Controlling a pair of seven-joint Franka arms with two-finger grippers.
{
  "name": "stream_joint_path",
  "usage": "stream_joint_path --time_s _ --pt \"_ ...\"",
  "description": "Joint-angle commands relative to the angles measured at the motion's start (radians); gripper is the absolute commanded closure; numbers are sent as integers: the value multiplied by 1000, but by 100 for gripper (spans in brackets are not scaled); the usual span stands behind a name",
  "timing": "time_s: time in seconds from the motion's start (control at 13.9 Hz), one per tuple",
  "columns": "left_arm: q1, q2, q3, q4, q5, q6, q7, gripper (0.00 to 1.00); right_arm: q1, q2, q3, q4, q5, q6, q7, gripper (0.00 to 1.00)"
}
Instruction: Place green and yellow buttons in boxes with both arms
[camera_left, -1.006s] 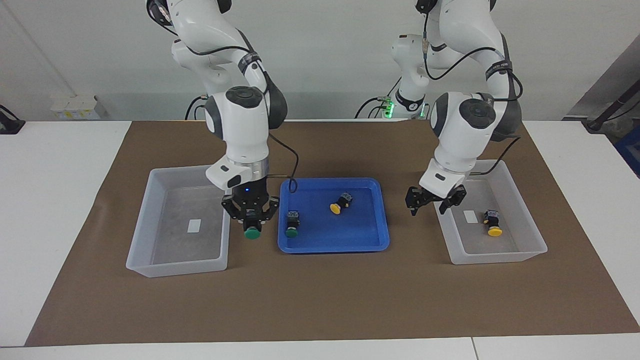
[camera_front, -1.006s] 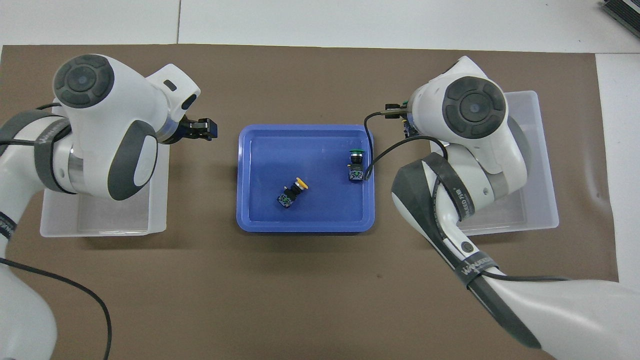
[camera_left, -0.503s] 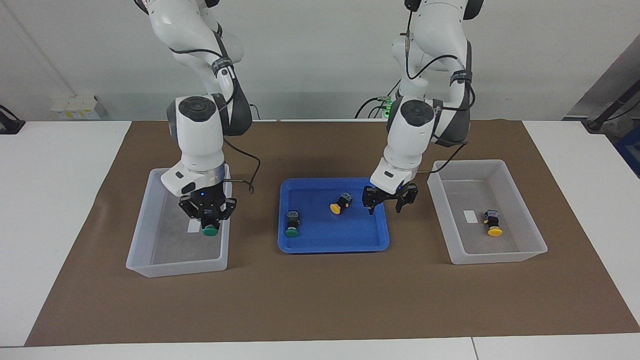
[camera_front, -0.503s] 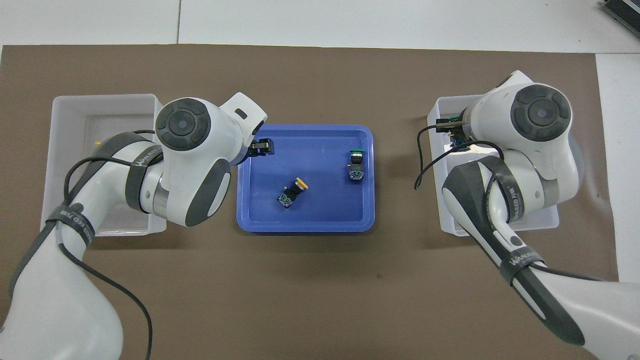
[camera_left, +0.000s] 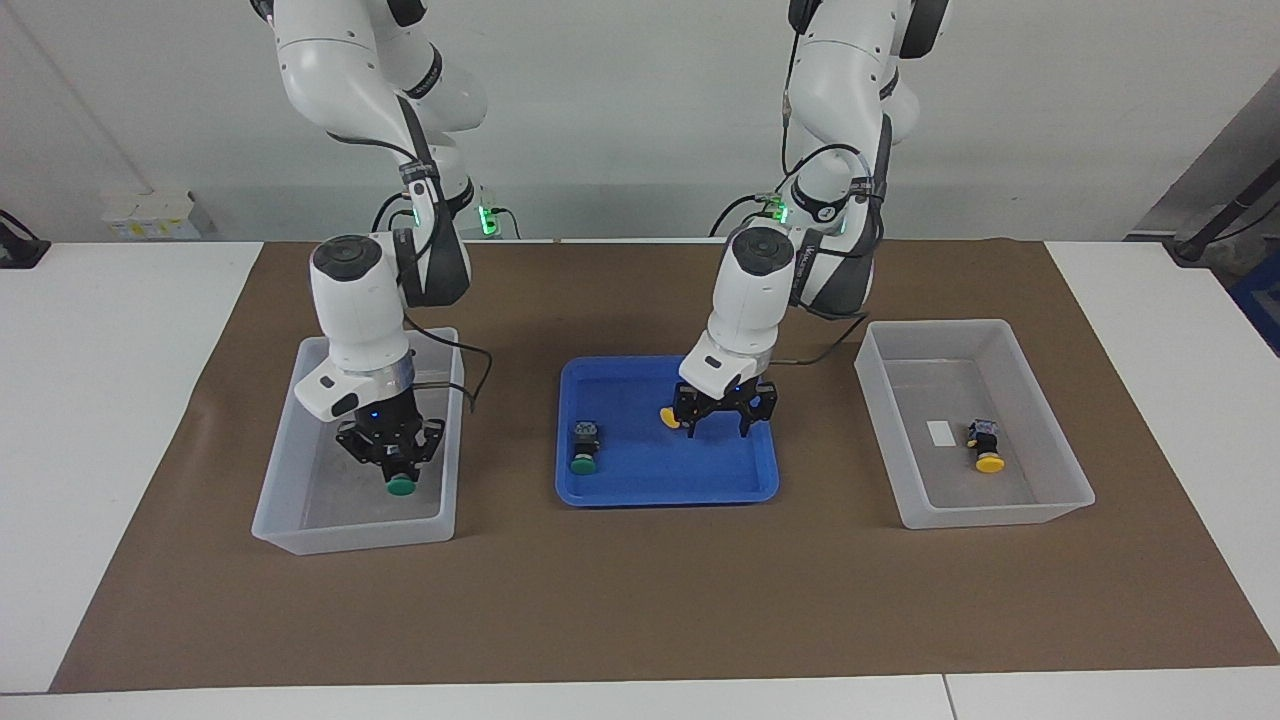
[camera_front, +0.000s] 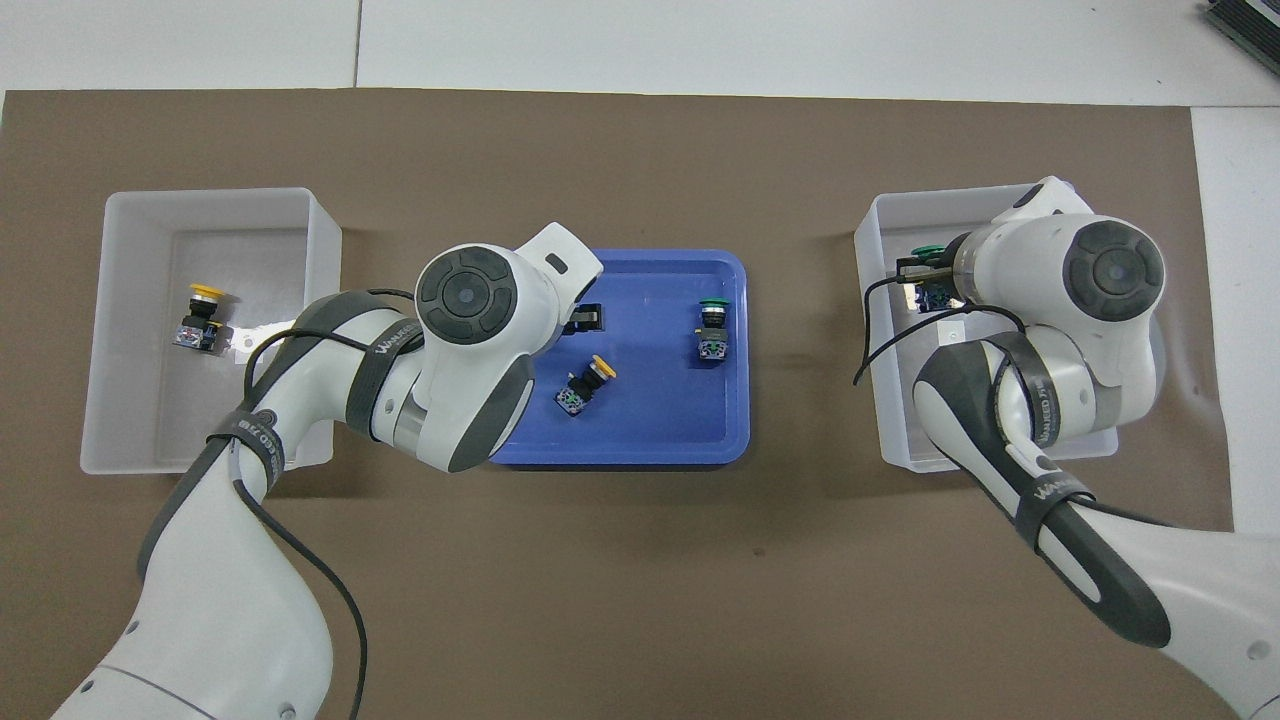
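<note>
Since a second ago the right gripper (camera_left: 400, 470), jaws pinching a green button (camera_left: 401, 486), has entered its box (camera_left: 290, 500), while the left gripper (camera_left: 722, 420), jaws spread, has reached the tray's yellow button (camera_left: 669, 416).

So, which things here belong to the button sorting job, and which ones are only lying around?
Belong to the job:
- green button held by right gripper over one box
- green button in tray
- yellow button in tray, under the open left gripper
- yellow button in the other box
- blue tray

Lying about:
- brown mat

Both pincers lower, shifted sideways.
</note>
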Motion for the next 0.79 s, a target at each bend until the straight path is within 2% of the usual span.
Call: stream_joint_path --time_s 0.0,0.43,0.5,0.58,0.65,0.72 --pt "-33 -11 17 -17 -9 19 19 11 -22 20 11 -7 24 23 -35 100" --pt "-46 -17 17 -41 -9 26 209 10 -17 44 12 1 30 22 -6 100" --pt "-49 -19 17 -51 -7 36 223 10 -16 41 12 -5 30 13 -3 94" --pt "-58 -22 17 -63 -9 45 232 10 -16 40 12 -8 30 5 -10 74" --pt "-64 -22 17 -72 -7 52 234 10 -11 38 12 -8 30 5 -10 33" --pt "-76 -22 17 -89 -7 65 252 10 -6 34 12 -8 30 7 -6 0"
